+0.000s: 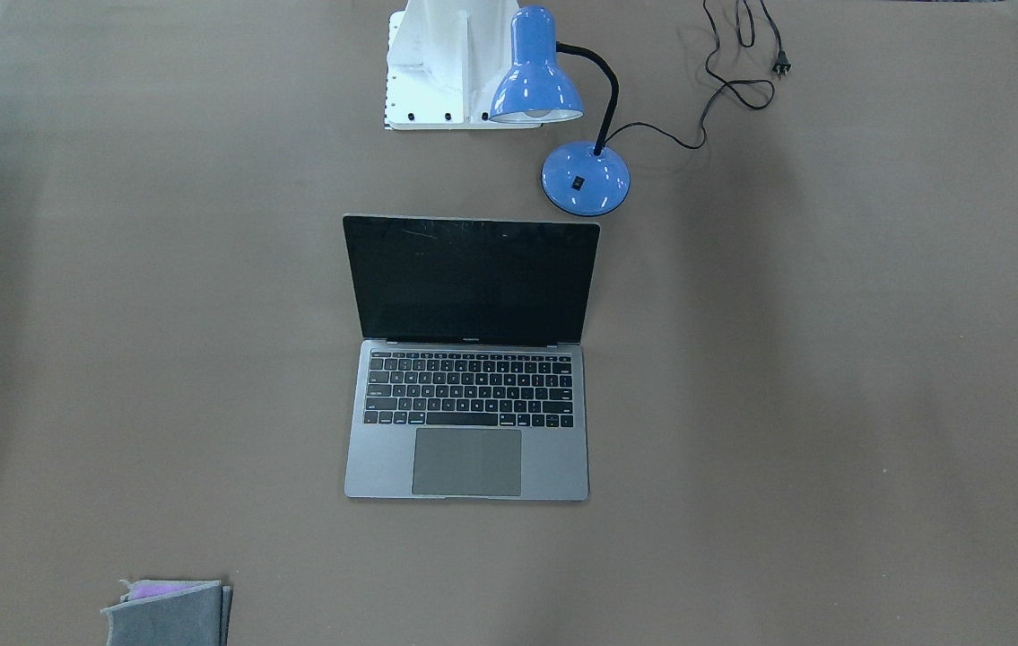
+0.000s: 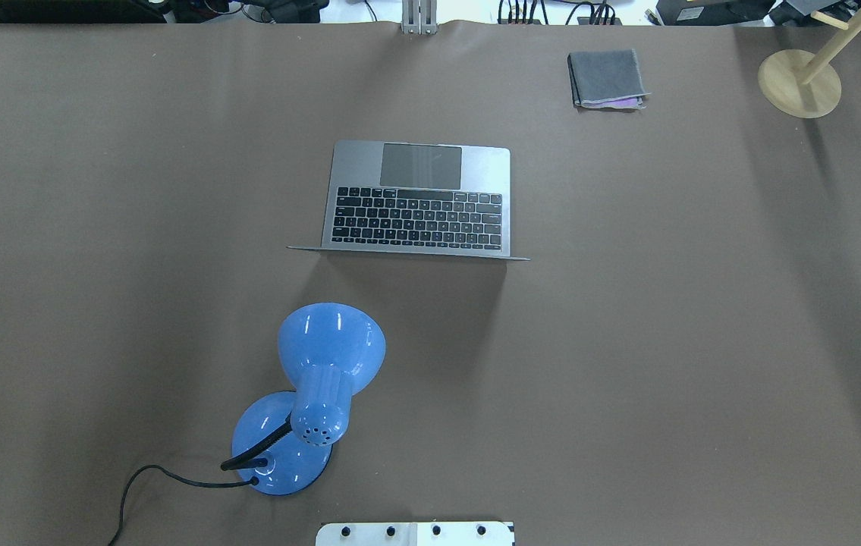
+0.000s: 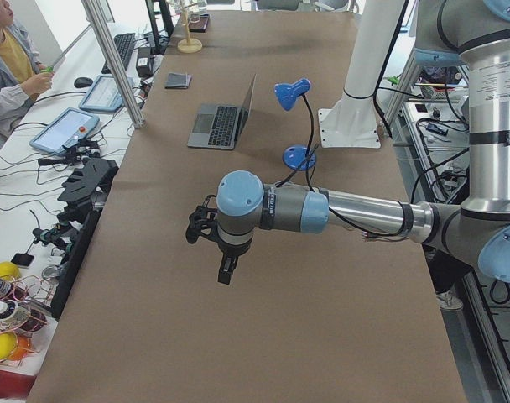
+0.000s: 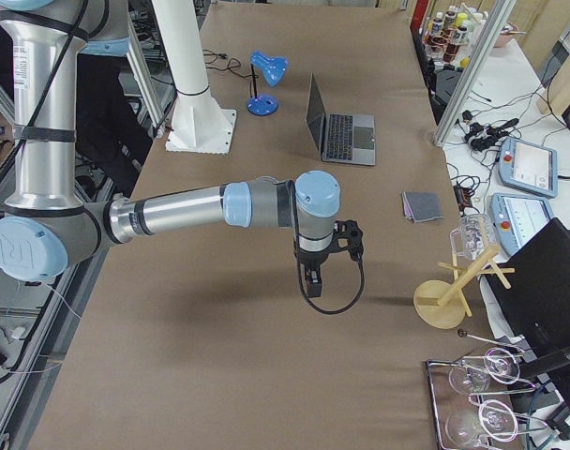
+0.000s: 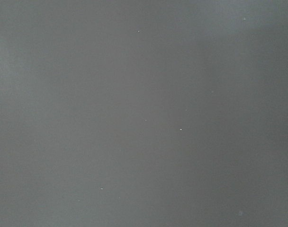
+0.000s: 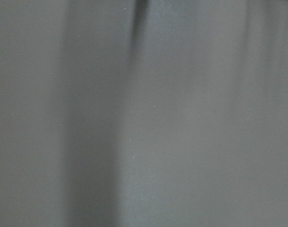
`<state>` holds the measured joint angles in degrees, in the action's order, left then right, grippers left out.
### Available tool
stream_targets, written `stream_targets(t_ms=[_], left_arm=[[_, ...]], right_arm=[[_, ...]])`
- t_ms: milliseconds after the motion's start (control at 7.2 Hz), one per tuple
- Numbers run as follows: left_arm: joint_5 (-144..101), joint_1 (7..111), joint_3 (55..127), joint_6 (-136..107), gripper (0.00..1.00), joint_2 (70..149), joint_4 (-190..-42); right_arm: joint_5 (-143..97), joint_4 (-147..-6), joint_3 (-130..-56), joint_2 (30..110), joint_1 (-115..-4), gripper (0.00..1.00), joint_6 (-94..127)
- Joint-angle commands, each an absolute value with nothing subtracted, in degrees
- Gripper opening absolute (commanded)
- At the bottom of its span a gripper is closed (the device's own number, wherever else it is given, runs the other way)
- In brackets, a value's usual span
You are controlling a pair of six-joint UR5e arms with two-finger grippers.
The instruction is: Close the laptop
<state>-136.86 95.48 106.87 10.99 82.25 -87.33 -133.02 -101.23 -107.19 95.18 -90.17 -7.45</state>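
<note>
The space-grey laptop [image 1: 468,467] stands open in the middle of the brown table, with its black screen upright and its keyboard and trackpad facing away from the robot. It also shows in the overhead view [image 2: 419,163] and in the side views [image 3: 217,126] [image 4: 346,136]. My left gripper [image 3: 226,273] hangs over bare table far from the laptop, toward the table's left end. My right gripper [image 4: 311,281] hangs over bare table toward the right end. I cannot tell whether either is open or shut. Both wrist views show only bare table.
A blue desk lamp [image 1: 585,179] [image 2: 324,356] with a black cord stands between the laptop and the robot's white base [image 1: 437,72]. A folded grey cloth [image 2: 606,78] lies at the far right. A wooden stand [image 2: 798,83] is at the far right corner.
</note>
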Motion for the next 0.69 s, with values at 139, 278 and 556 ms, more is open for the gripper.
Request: stream_targets(t_ms=[139, 278, 556], left_arm=[[-136.5, 96.2, 108.0, 11.1, 0.98, 79.0, -88.4], [-136.7, 96.1, 107.8, 11.2, 0.98, 78.1, -88.8], [-137.0, 96.1, 108.2, 11.4, 0.99, 76.7, -88.9]], right_arm=[[-133.5, -101.2, -106.3, 95.4, -90.2, 1.0, -7.6], [-134.6, -101.2, -106.3, 95.6, -90.2, 1.0, -7.8], [-135.4, -101.2, -106.2, 95.8, -90.2, 1.0, -7.6]])
